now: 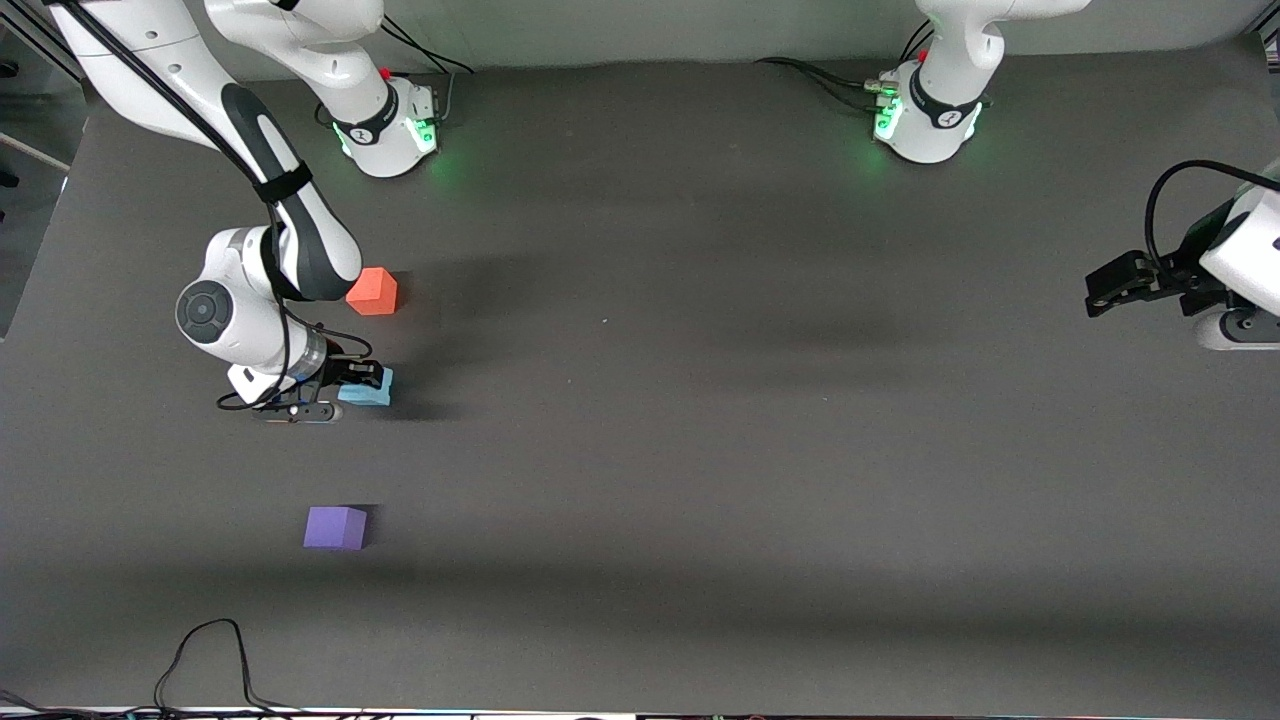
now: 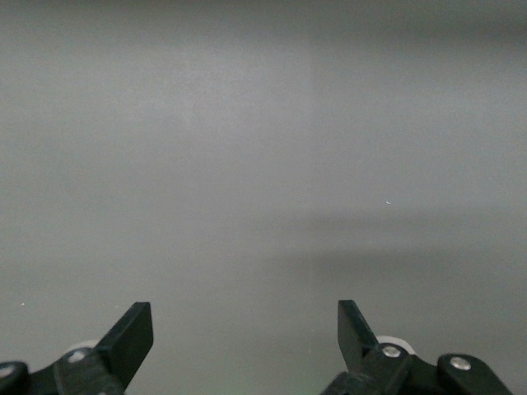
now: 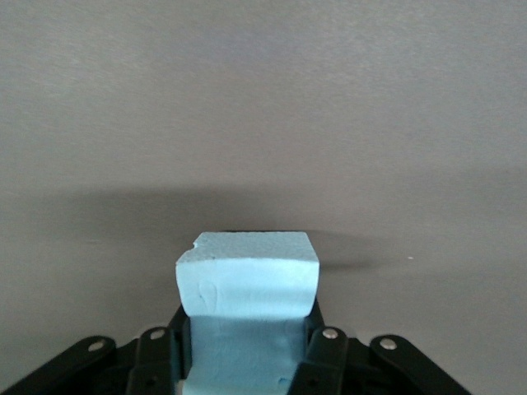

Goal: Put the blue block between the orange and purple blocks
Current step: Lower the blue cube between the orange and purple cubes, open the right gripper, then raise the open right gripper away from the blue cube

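Your right gripper is clamped on the blue block, its two fingers pressed against the block's opposite sides in the right wrist view. In the front view it sits low over the dark grey table, toward the right arm's end, in the gap between the other two cubes. Whether the block's underside is touching the mat or just clear of it, you cannot tell from these views; a shadow lies close beneath it.

The orange block rests on the table farther from the front camera than the blue one, partly tucked beside the right arm's forearm. The purple block rests nearer the front camera, well apart from the gripper. The three cubes fall roughly in a line, the blue one closer to the orange than to the purple.

Your left gripper waits at the left arm's end of the table, fingers spread wide apart with only bare mat between them.
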Tool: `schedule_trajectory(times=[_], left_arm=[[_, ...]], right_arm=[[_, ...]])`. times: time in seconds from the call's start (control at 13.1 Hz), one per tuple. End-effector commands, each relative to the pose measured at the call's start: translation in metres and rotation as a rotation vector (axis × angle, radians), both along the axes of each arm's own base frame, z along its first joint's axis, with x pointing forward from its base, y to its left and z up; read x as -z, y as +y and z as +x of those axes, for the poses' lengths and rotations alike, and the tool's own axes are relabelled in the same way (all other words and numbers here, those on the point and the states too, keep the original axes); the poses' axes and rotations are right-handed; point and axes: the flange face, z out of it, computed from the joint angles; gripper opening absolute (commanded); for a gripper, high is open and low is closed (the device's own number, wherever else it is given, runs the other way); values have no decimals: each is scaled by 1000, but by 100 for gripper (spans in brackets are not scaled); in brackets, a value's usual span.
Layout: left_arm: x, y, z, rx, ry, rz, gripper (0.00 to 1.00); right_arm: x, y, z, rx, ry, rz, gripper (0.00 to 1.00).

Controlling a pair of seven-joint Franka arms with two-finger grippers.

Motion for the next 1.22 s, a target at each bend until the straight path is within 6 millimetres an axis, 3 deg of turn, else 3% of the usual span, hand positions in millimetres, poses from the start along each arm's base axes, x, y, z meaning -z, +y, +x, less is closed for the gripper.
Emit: schedule_trajectory(times=[0.0, 0.15, 0.23, 0.31, 0.38, 0.46, 0.61, 1.15], left_arm=[[-3, -1, -5, 7, -3, -40, 100], [-3, -1, -6, 7, 0, -43, 100], [-2, -1, -5, 7, -2, -41, 100], [-2, -1, -5, 9, -2, -38, 100], [-2, -1, -5, 9, 1, -31, 100], [0, 1, -4, 8, 4, -27, 100], [2, 1, -5, 8, 11, -21, 100], [1, 2, -5, 23, 6, -1, 100]], right_arm=[[9, -13, 0, -35, -18, -26, 30], [15, -13, 1, -32, -29, -26, 33], [18, -13, 1, -32, -27, -26, 41], [19, -13, 1, -31, -26, -26, 65], [15, -13, 2, -26, -27, -26, 100], [7, -12, 3, -26, -35, -26, 100], [-34, -12, 6, -20, -55, -25, 100], [-251, -11, 10, -4, -157, -7, 100]])
